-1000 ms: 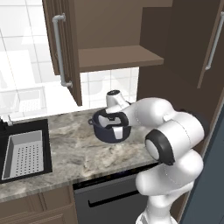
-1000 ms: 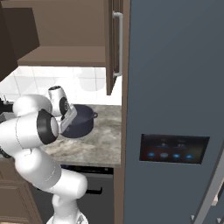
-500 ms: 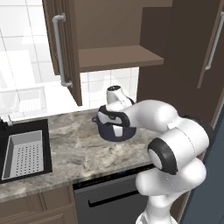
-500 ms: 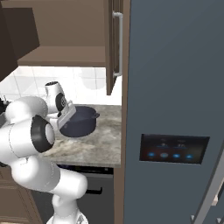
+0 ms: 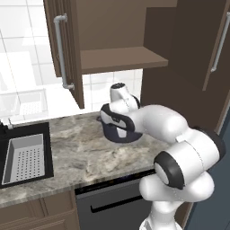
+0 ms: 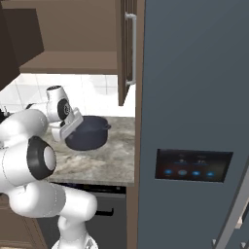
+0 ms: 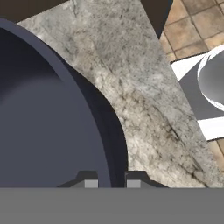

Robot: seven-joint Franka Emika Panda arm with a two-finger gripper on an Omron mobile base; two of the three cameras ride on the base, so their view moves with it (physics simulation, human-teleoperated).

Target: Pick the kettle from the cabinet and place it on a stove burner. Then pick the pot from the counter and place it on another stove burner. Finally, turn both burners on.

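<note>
The dark blue-grey pot [image 5: 122, 134] [image 6: 90, 134] stands on the mottled stone counter [image 5: 74, 150], below the open cabinet [image 5: 117, 59]. My gripper [image 7: 112, 183] comes down on the pot's near rim. One fingertip is inside the pot wall [image 7: 48, 118] and the other outside, and the jaws are shut on that rim. My white hand covers the left part of the pot in both base views. Whether the pot's bottom rests on the stone I cannot tell. The kettle and the stove burners are out of view.
The cabinet door [image 5: 66, 47] hangs open to the left of the pot, and its shelf is bare. A black sink [image 5: 24, 157] lies at the counter's left end. A tall grey fridge [image 6: 194, 121] stands right of the counter [image 6: 114, 163].
My elbow has swung slightly down while the hand stayed at the pot's rim. The pot has shifted a little to the right. The jaws have closed a touch more.
</note>
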